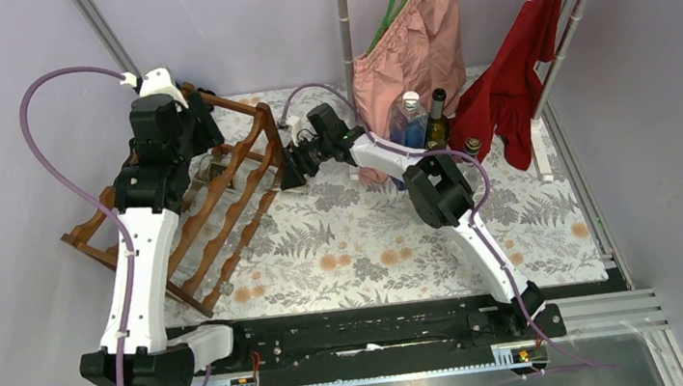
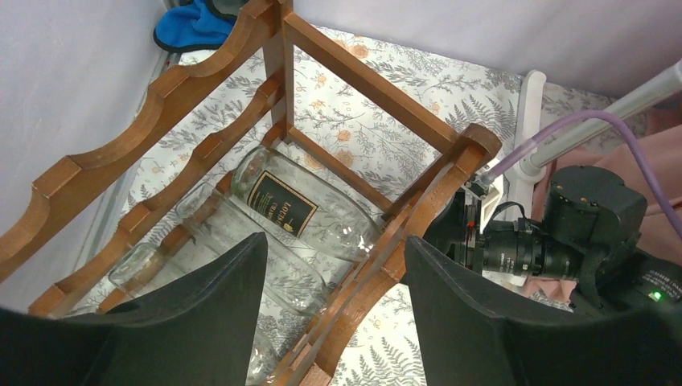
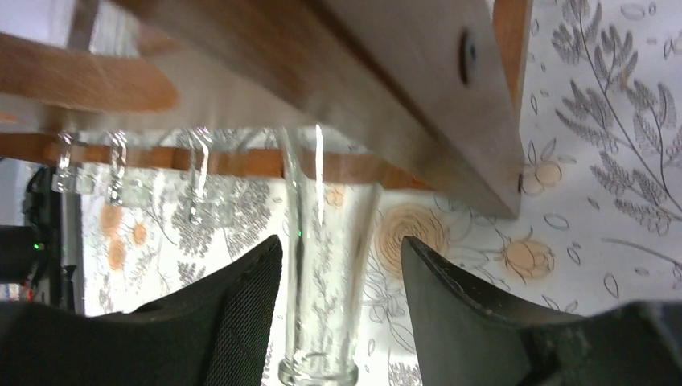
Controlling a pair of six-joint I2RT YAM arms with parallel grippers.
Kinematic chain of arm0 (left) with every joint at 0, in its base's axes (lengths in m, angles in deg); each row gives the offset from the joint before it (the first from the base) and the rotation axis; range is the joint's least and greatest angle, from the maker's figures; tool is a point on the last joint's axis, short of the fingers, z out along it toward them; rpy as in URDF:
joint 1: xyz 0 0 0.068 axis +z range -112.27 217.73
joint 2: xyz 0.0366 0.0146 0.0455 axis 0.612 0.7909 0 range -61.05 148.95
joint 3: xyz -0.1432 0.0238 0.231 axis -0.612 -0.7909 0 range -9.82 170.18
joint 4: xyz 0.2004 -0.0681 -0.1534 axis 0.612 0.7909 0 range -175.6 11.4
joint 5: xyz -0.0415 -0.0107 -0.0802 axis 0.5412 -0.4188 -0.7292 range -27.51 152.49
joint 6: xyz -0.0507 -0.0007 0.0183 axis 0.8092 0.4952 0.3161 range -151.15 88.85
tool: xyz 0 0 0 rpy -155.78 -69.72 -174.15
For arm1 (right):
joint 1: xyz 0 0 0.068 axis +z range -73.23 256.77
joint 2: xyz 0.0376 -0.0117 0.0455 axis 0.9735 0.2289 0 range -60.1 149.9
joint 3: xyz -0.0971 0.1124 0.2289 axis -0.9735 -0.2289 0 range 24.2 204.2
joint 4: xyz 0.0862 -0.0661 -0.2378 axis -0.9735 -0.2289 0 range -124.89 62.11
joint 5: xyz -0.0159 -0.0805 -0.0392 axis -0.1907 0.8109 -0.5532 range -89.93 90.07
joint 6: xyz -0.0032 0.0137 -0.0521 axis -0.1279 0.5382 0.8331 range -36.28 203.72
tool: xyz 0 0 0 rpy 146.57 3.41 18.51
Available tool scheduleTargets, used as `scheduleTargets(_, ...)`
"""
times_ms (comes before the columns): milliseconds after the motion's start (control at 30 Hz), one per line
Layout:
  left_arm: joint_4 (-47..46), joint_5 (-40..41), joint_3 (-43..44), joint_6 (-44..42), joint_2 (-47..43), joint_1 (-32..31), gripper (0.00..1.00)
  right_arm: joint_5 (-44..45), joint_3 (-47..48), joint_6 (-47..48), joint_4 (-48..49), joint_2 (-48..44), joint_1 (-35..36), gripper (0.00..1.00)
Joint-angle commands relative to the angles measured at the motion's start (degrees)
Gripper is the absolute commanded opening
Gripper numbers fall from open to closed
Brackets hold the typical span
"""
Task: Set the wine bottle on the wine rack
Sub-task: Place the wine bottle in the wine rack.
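While the wine bottle [image 2: 299, 211] lies in the far-left wine rack [image 2: 370, 76], the left gripper [image 2: 334, 241] gapes empty and the right gripper [image 3: 339, 241] loosely straddles its neck; a skewed retreat could drag it out.

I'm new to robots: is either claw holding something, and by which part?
The right claw straddles the neck of the clear bottle, but a gap shows beside it, so a grip cannot be told. The left claw is open, holding nothing.

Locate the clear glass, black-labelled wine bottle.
The bottle lies on its side in the reddish-brown wooden wine rack, far left in the top view, its neck inside the open right gripper.
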Motion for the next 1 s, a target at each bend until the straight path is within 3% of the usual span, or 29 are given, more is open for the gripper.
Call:
scheduleTargets(0, 0.15, -3.27, 0.87, -5.30, -1.66, -0.21, 0.70, 1.43, -1.82, 5.01, -1.29, -1.92, 2.00, 0.62)
scheduleTargets(67, 0.07, -4.19, 0.79, -6.51, -1.86, -0.26, 0.70, 1.10, -2.11, 5.00, -1.07, -1.91, 2.23, 0.57)
scheduleTargets(333, 0.64, -4.23, -1.40, -8.91, -3.53, -0.25, 0.70, -4.02, -3.21, 2.49, 0.63, -1.98, 2.29, 0.17)
scheduleTargets(467, 0.59, -4.14, -1.68, -9.34, -4.12, -0.21, 0.71, -7.13, -9.00, -6.59, 9.88, -4.25, 1.82, 0.02)
scheduleTargets(833, -0.29, -7.58, -0.83, -7.86, -4.13, -0.25, 0.71, -8.81, -32.39, -45.11, 63.09, -8.70, 0.50, 0.00)
scheduleTargets(967, -0.51, -7.88, 0.13, -7.25, -3.89, -0.21, 0.71, -6.98, -32.62, -49.16, 67.66, -8.13, 0.93, 0.00)
